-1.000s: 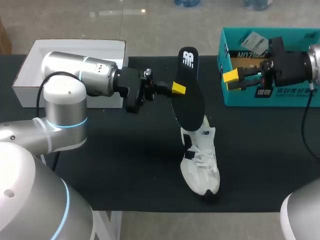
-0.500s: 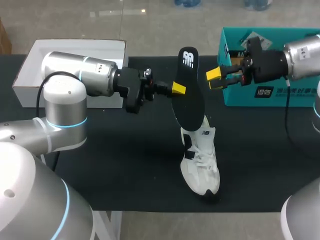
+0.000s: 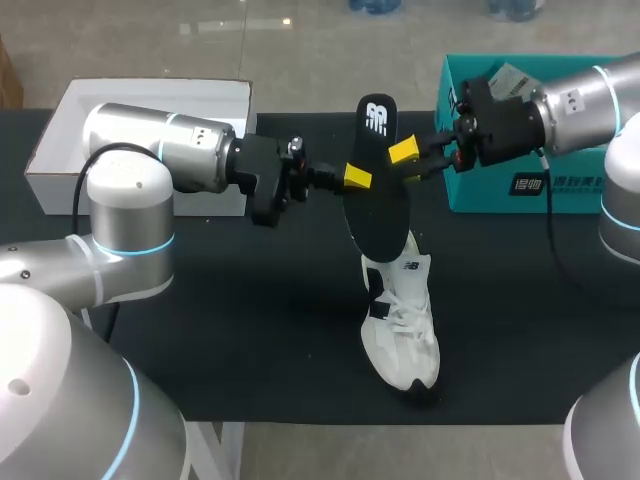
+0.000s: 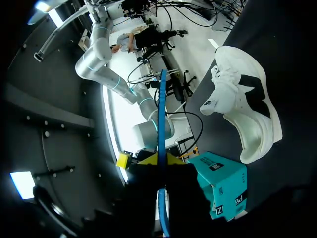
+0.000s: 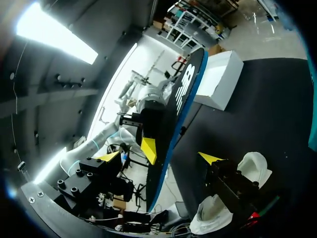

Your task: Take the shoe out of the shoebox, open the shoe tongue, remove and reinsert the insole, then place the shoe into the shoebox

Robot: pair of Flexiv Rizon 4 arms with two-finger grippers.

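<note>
One white sneaker with black panels (image 3: 402,325) is laid on the black table top (image 3: 250,330), toe toward the near edge, outside both boxes. Its heel opening is hidden by the near end of the long black insole with a blue edge (image 3: 378,190); contact between the two cannot be told. The insole is held roughly flat over the shoe, pinched at one edge by the left gripper (image 3: 358,178). Only one yellow tip is seen from above; the other is covered by the insole. In the left wrist view the insole is seen edge-on as a thin blue line between dark fingers. At the insole's other edge the right gripper (image 3: 404,153) is spread wide; touching or not cannot be told. Farther back, the teal cardboard shoebox (image 3: 480,195) is partly covered by the right arm and cut off at the side, contents hard to make out. The white cardboard box (image 3: 150,95) is partly hidden behind the left arm.
</note>
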